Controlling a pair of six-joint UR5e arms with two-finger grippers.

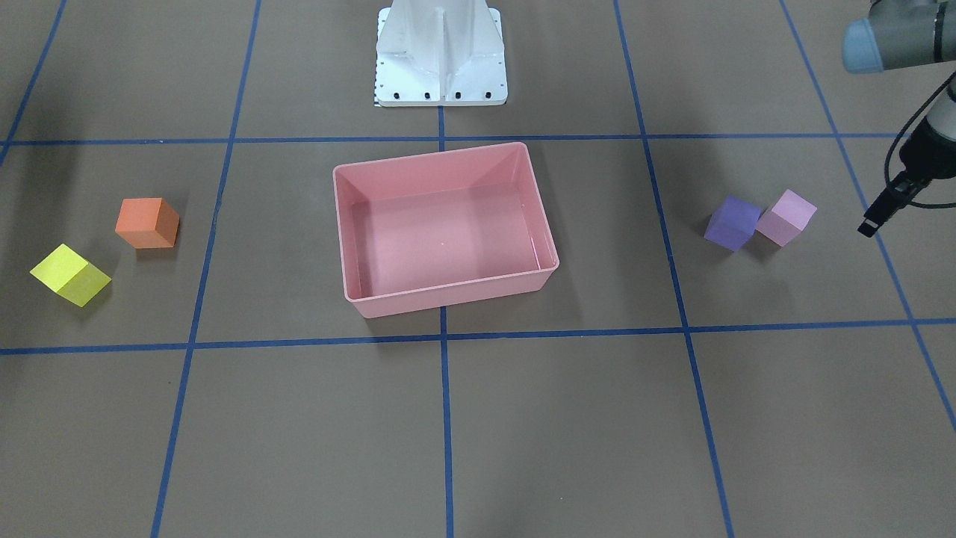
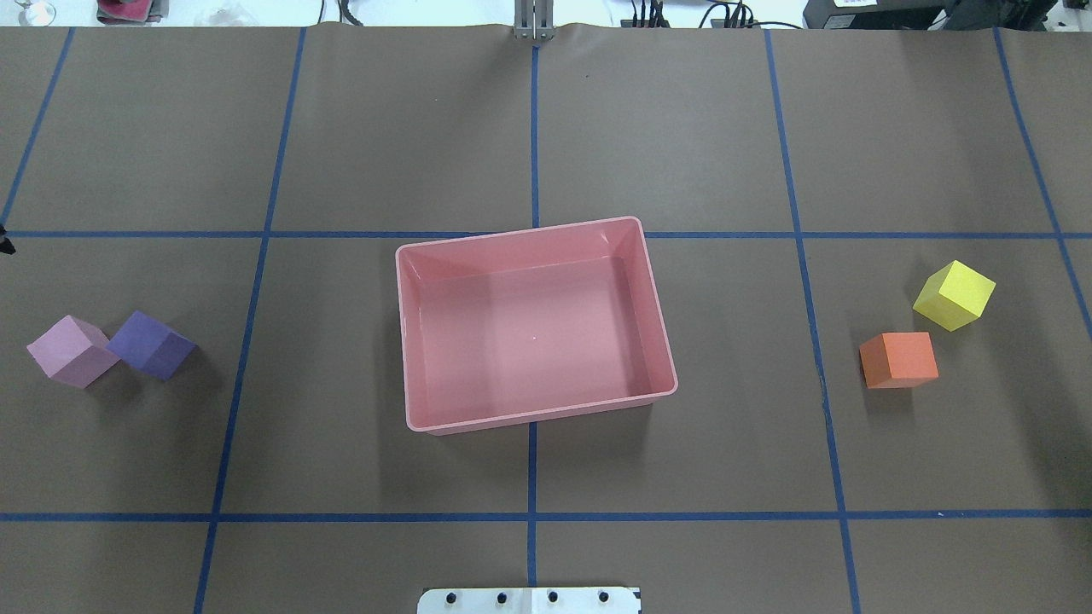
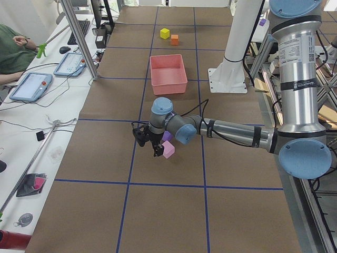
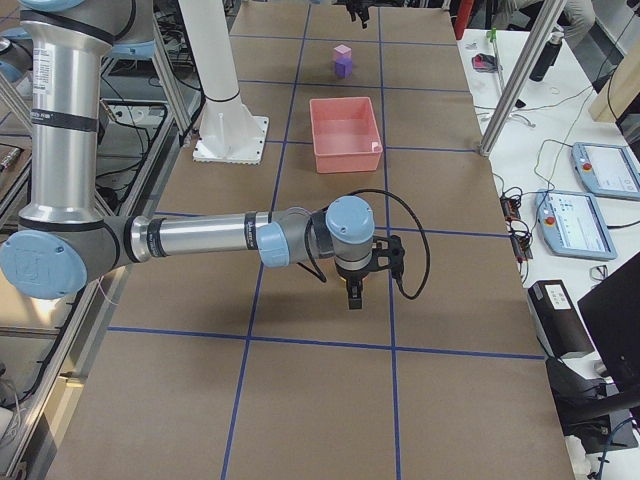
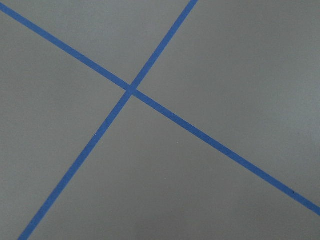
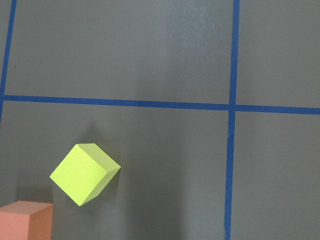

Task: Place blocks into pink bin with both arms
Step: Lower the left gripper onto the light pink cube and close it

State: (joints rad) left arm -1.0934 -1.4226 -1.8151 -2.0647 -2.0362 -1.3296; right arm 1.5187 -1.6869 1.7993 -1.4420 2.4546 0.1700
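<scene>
The left arm's black two-finger gripper [image 1: 870, 224] sits at the front view's right edge, seen edge-on — its jaw gap is unreadable. The right arm's black two-finger gripper [image 4: 354, 297] shows only side-on, too small to judge. The small matte purple cube [image 3: 167, 135] is partly hidden behind the left gripper's wrist; the small matte orange cube [image 6: 25, 220] is cropped by the right wrist view's corner.

Brown blue-gridded table [image 2: 145, 128], white side bench [image 3: 26, 113]

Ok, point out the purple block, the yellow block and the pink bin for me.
purple block [image 2: 152, 344]: overhead view, middle of the cube.
yellow block [image 2: 954, 295]: overhead view, middle of the cube.
pink bin [image 2: 411, 341]: overhead view, inside of its left wall.
</scene>
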